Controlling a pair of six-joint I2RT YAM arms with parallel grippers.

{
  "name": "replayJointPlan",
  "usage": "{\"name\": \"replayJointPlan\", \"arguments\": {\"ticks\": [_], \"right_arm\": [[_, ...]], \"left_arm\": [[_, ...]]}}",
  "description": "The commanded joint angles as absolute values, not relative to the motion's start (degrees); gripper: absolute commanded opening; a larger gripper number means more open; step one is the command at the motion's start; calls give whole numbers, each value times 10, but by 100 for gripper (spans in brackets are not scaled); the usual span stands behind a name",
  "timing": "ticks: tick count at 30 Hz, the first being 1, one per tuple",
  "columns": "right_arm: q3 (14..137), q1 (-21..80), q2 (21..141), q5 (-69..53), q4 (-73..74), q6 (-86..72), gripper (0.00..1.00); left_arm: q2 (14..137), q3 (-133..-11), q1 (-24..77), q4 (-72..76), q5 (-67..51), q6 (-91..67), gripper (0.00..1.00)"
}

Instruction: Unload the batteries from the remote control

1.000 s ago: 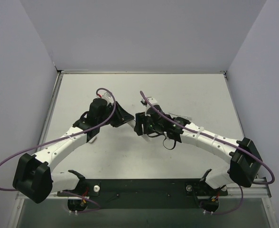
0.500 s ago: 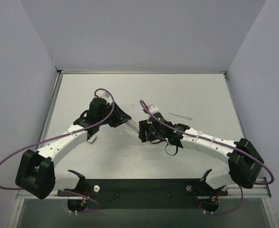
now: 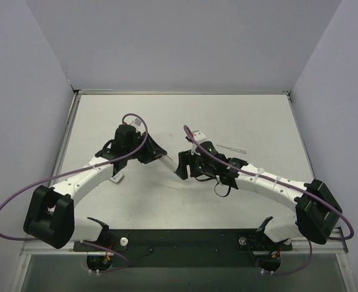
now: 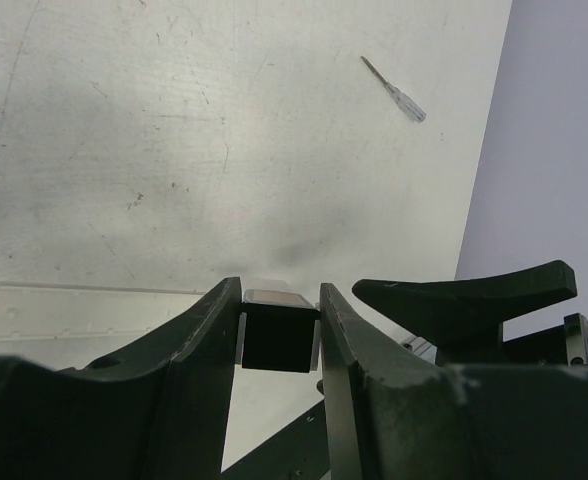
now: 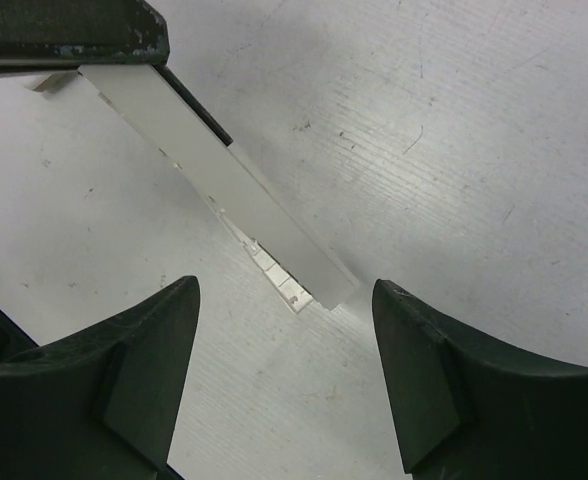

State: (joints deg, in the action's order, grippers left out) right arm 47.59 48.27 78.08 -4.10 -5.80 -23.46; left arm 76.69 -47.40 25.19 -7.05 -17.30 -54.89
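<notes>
Lavender walls (image 3: 179, 42) enclose a scuffed white table (image 3: 252, 115), where the two arms meet near the middle. The left gripper (image 4: 279, 300) is clamped on one end of the remote control (image 5: 224, 185), its fingers (image 4: 199, 330) pressing both sides, and holds the bar above the surface, slanting toward the other arm. The right gripper (image 5: 284, 290) is spread wide and grasps nothing, with the bar's free end just ahead of its tips. A clear flat strip (image 4: 94, 310) lies beside the left gripper, and a thin clear-handled tool (image 4: 394, 90) rests well apart.
</notes>
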Motion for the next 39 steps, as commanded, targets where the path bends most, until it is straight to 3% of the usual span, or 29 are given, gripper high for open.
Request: {"name": "replayJointPlan", "arguments": {"ticks": [1, 7, 23, 33, 39], "right_arm": [[449, 479, 761, -75, -97, -207, 66], [440, 459, 761, -127, -115, -192, 63], [346, 390, 650, -127, -106, -246, 63], [324, 378, 611, -117, -100, -243, 63], [323, 376, 612, -98, -94, -242, 62]], "left_arm": [[773, -490, 241, -40, -228, -520, 0], [819, -536, 241, -76, -301, -461, 0], [1063, -778, 297, -214, -271, -461, 0], [1141, -856, 318, -283, -232, -429, 0], [1170, -879, 321, -296, -224, -425, 12]]}}
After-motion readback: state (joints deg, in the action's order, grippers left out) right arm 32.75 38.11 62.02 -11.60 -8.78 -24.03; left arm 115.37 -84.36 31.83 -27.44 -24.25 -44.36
